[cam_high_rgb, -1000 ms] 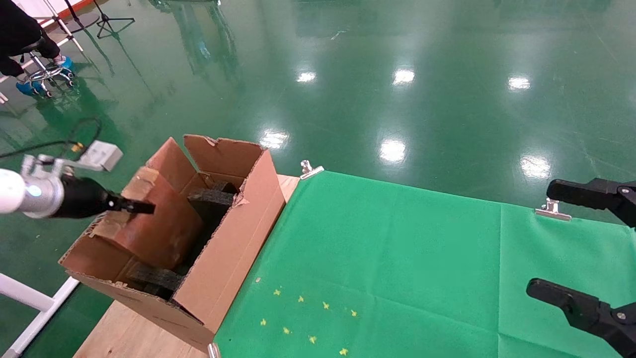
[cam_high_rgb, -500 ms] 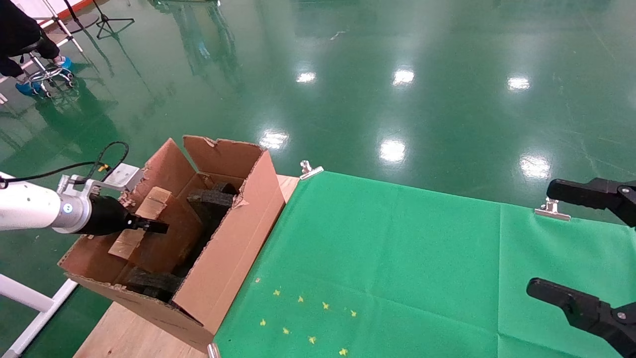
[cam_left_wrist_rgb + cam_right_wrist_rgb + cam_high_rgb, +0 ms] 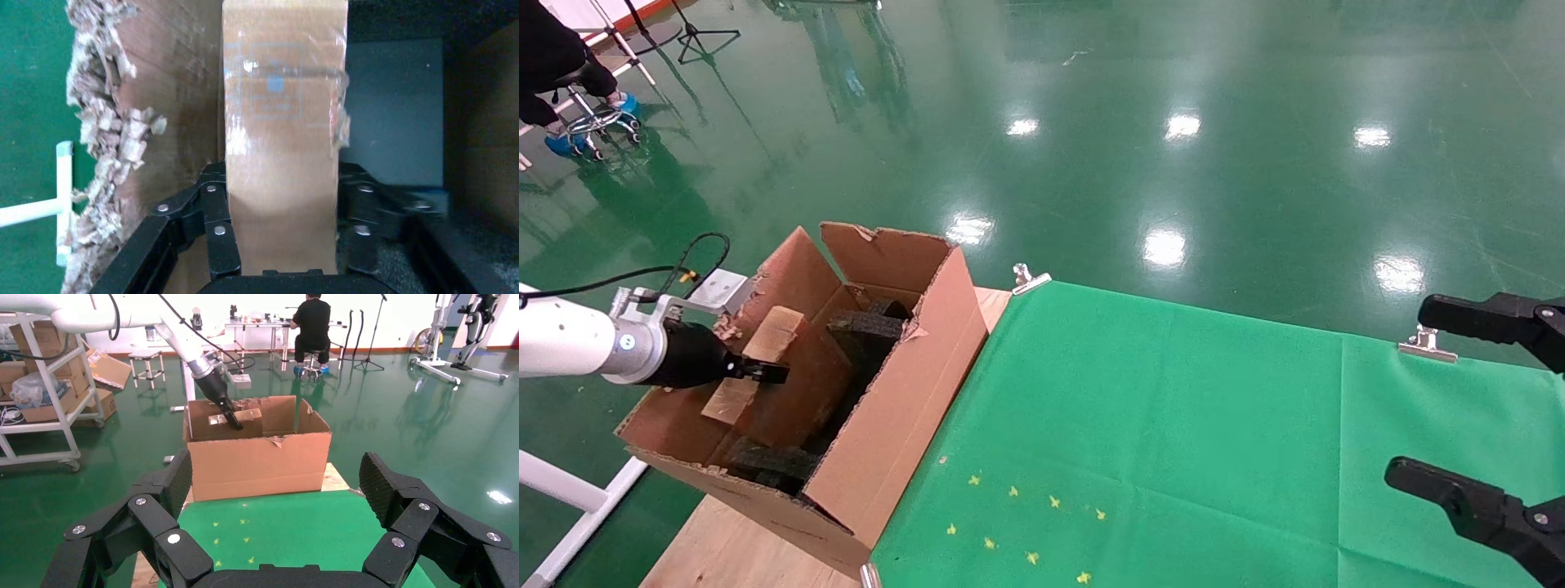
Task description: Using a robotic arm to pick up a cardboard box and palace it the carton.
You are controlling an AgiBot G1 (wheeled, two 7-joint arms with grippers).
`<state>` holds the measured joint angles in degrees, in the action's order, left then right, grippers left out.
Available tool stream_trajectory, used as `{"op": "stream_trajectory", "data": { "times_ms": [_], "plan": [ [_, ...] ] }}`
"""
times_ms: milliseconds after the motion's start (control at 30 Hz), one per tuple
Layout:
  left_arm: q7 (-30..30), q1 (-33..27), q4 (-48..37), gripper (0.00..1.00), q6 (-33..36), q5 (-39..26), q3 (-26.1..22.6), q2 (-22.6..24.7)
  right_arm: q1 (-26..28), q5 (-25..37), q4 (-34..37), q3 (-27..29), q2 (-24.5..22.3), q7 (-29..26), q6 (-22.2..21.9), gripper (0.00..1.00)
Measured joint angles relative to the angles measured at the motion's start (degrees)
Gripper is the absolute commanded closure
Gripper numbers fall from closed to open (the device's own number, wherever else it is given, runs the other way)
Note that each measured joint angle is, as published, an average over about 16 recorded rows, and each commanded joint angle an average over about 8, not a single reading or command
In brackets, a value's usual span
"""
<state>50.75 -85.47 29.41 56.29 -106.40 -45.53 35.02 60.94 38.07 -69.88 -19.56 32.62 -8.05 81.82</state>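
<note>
Cardboard box [image 3: 789,384] lower, half-hidden within carton [image 3: 903,392]

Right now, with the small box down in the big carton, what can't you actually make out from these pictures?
- Whether the cardboard box rests on the carton floor: the carton's walls hide its bottom in the head view.
- How the dark foam pieces lie underneath: mostly covered by the box.
- The box's lower end in the left wrist view: cut off behind the left end effector, which is letting go of it.
- The right end effector, parked open: its arm is out of frame.
</note>
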Motion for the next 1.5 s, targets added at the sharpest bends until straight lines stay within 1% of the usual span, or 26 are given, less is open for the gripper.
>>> {"op": "stream_trajectory", "data": {
  "times_ms": [467, 700, 833, 1067, 1233, 1333, 1500],
  "plan": [
    [0.1, -0.2, 0.5, 0.0, 0.4, -0.3, -0.1, -0.2, 0.0, 0.0, 0.0, 0.0, 0.0, 0.0, 0.0, 0.0],
    [-0.4, -1.0, 2.8, 0.0, 0.4, 0.3, 0.5, -1.4, 0.0, 0.0, 0.0, 0.0, 0.0, 0.0, 0.0, 0.0],
    [-1.8, -1.2, 5.4, 0.0, 1.3, 3.6, 2.1, -3.2, 0.0, 0.0, 0.0, 0.0, 0.0, 0.0, 0.0, 0.0],
    [-6.0, -0.6, 9.6, 0.0, 4.2, 13.2, 6.3, -7.0, 0.0, 0.0, 0.0, 0.0, 0.0, 0.0, 0.0, 0.0],
    [-8.8, 0.5, 11.0, 0.0, 6.2, 19.7, 8.8, -8.9, 0.0, 0.0, 0.0, 0.0, 0.0, 0.0, 0.0, 0.0],
    [-9.8, 0.9, 11.1, 0.0, 6.8, 21.6, 9.5, -9.4, 0.0, 0.0, 0.0, 0.0, 0.0, 0.0, 0.0, 0.0],
    [-10.1, 1.1, 11.2, 0.0, 7.1, 22.3, 9.7, -9.4, 0.0, 0.0, 0.0, 0.0, 0.0, 0.0, 0.0, 0.0]
  ]
}}
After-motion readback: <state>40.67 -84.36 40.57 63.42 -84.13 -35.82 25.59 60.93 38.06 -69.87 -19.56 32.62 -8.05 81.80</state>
